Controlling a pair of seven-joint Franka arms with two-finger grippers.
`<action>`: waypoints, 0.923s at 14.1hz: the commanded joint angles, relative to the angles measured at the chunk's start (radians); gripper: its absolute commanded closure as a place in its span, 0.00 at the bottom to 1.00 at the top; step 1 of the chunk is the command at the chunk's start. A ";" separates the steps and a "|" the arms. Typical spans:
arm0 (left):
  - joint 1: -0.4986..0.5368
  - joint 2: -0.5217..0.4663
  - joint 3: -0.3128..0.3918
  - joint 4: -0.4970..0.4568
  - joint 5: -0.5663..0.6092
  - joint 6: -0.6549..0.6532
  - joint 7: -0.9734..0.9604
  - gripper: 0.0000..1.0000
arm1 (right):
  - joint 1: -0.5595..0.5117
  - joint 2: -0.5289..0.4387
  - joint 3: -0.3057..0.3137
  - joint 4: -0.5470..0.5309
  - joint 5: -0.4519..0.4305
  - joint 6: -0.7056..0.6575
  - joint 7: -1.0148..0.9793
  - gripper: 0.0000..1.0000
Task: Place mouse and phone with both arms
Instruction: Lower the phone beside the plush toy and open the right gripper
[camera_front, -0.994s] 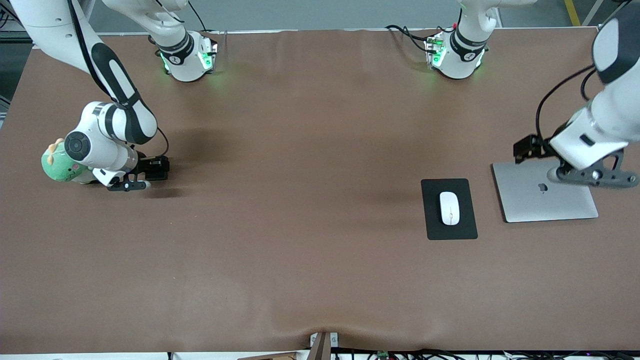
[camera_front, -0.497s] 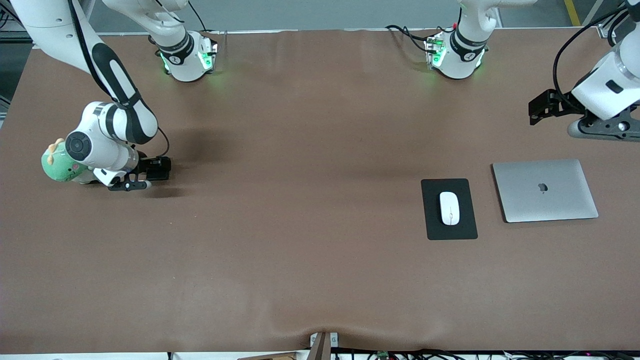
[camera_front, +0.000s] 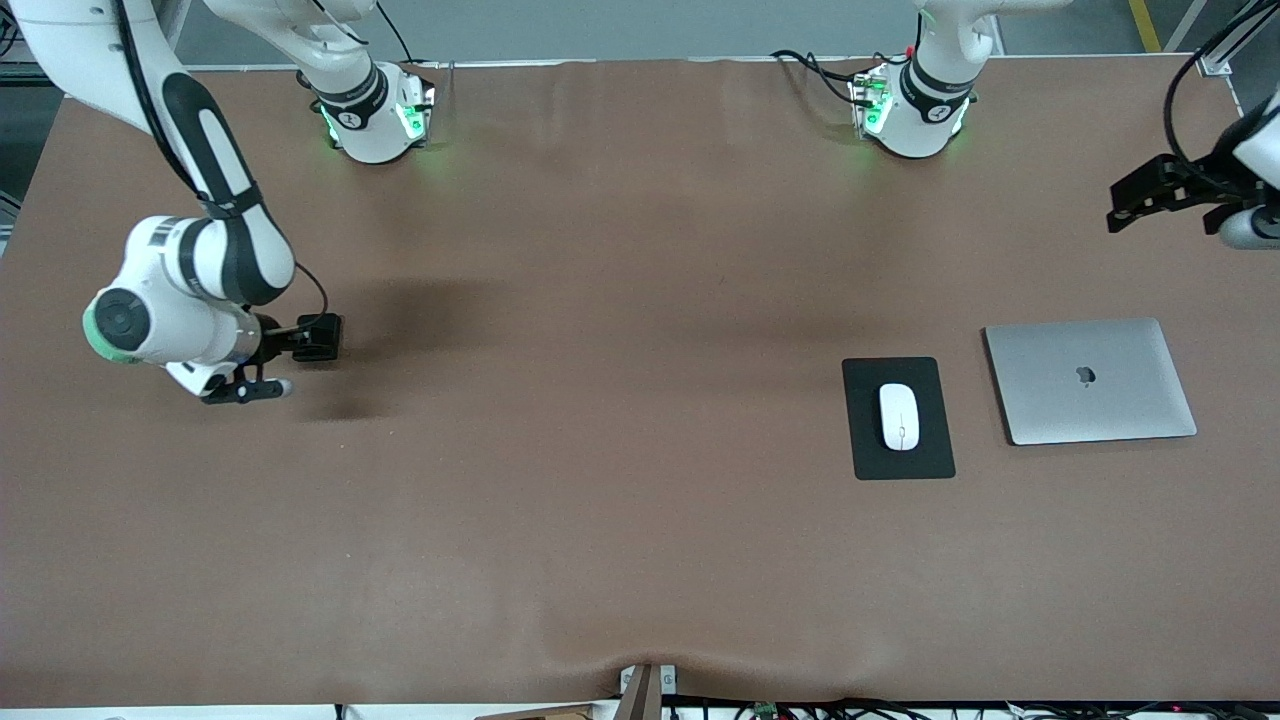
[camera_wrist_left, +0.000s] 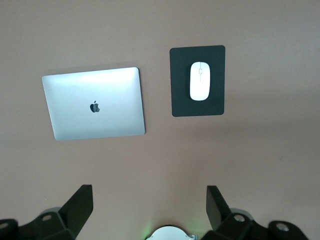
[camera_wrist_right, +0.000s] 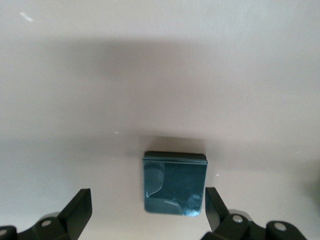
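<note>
Mouse done, phone done too.

Mouse (camera_front: 899, 417) is seated on the mouse pad (camera_front: 865, 440), beside the closed laptop (camera_front: 1130, 400) toward the left arm's end. Left gripper (camera_wrist_left: 150, 207) is held wide and empty above that edge. Right gripper (camera_wrist_right: 145, 207) is spread wide over the phone (camera_wrist_right: 175, 189) near the right-arm edge. Risk: a thin flat slab may be pushed or slip if the fingers close off-centre.
</note>
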 joint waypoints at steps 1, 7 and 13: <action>-0.035 -0.040 0.019 -0.030 -0.020 0.005 -0.009 0.00 | 0.050 0.002 0.000 0.126 0.002 -0.112 0.002 0.00; -0.041 -0.025 0.033 -0.027 -0.022 0.028 -0.005 0.00 | 0.120 0.009 0.000 0.290 0.019 -0.267 0.005 0.00; -0.034 -0.021 0.033 -0.033 -0.019 0.019 0.096 0.00 | 0.138 0.009 0.000 0.299 0.034 -0.269 0.005 0.00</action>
